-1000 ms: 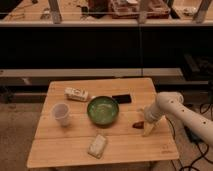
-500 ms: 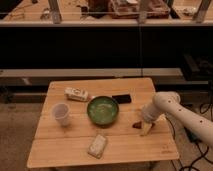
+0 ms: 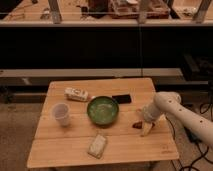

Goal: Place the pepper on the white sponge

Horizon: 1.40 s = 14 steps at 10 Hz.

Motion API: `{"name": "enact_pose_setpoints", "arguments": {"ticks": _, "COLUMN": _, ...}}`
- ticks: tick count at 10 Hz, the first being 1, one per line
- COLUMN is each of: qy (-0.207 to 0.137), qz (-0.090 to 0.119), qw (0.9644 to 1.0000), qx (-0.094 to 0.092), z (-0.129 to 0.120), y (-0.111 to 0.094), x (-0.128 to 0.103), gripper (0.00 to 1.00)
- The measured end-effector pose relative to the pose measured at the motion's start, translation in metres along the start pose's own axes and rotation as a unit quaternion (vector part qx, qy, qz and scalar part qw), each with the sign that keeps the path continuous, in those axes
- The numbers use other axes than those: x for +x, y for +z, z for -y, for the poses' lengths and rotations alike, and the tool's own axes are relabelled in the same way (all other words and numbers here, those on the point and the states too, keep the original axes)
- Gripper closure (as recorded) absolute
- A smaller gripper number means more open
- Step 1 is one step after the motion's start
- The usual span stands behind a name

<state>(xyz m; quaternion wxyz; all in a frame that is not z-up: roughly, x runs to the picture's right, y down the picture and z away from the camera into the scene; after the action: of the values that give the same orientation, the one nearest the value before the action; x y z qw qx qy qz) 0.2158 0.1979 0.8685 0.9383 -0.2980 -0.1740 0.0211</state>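
A small dark red pepper lies on the wooden table at the right, just under my gripper. The gripper points down over the pepper, at the end of my white arm that comes in from the right. The white sponge lies flat near the table's front edge, left of the pepper and below the green bowl.
A green bowl sits mid-table. A black phone lies behind it. A white packet lies at the back left and a white paper cup stands at the left. Dark shelving runs behind the table.
The gripper has shifted slightly lower and left toward the pepper. Nothing else has moved.
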Motion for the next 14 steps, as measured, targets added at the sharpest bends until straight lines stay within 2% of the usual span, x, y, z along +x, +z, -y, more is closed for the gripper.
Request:
{"name": "enact_pose_setpoints", "arguments": {"ticks": 2, "qy": -0.006, "qz": -0.009, "qw": 0.9999, "qx": 0.010, "z": 0.003, "y": -0.007, "x": 0.007, "gripper": 0.20}}
{"name": "enact_pose_setpoints", "arguments": {"ticks": 4, "qy": -0.009, "qz": -0.014, "qw": 0.9994, "qx": 0.029, "z": 0.009, "y": -0.030, "x": 0.014, "gripper": 0.20}}
{"name": "enact_pose_setpoints", "arguments": {"ticks": 7, "qy": -0.016, "qz": -0.012, "qw": 0.9990, "qx": 0.040, "z": 0.014, "y": -0.038, "x": 0.022, "gripper": 0.20}}
{"name": "enact_pose_setpoints", "arguments": {"ticks": 9, "qy": -0.015, "qz": -0.008, "qw": 0.9993, "qx": 0.034, "z": 0.013, "y": -0.040, "x": 0.029, "gripper": 0.20}}
{"name": "enact_pose_setpoints", "arguments": {"ticks": 12, "qy": -0.014, "qz": -0.002, "qw": 0.9999, "qx": 0.004, "z": 0.010, "y": -0.033, "x": 0.034, "gripper": 0.21}}
{"name": "enact_pose_setpoints", "arguments": {"ticks": 14, "qy": -0.012, "qz": 0.001, "qw": 0.9998, "qx": -0.014, "z": 0.006, "y": -0.029, "x": 0.040, "gripper": 0.38}}
